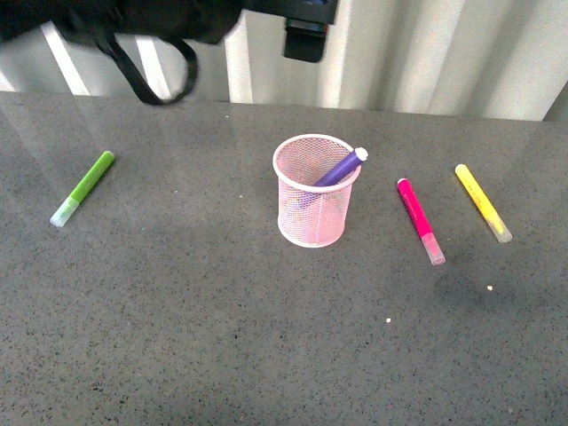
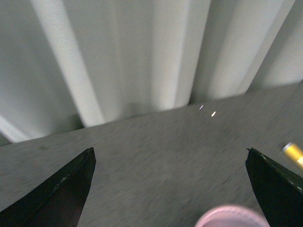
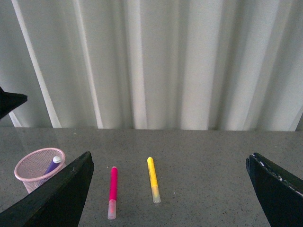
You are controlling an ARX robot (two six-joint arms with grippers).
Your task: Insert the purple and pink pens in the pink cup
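Observation:
The pink cup (image 1: 313, 192) stands mid-table, and the purple pen (image 1: 342, 168) leans inside it with its pale end over the rim. The pink pen (image 1: 419, 219) lies flat to the right of the cup, pale cap toward me. My left gripper (image 2: 169, 156) is open and empty, raised behind the cup; only the blurred cup rim (image 2: 232, 216) and the yellow pen's end show in its view. My right gripper (image 3: 169, 158) is open and empty, held high. Its view shows the cup (image 3: 38, 166) with the purple pen (image 3: 53, 163) and the pink pen (image 3: 112, 190).
A yellow pen (image 1: 482, 201) lies right of the pink pen, also in the right wrist view (image 3: 153, 179). A lime-green pen (image 1: 84, 187) lies far left. My left arm (image 1: 169, 18) with a looped cable hangs along the top. White curtains (image 1: 426, 53) stand behind the table.

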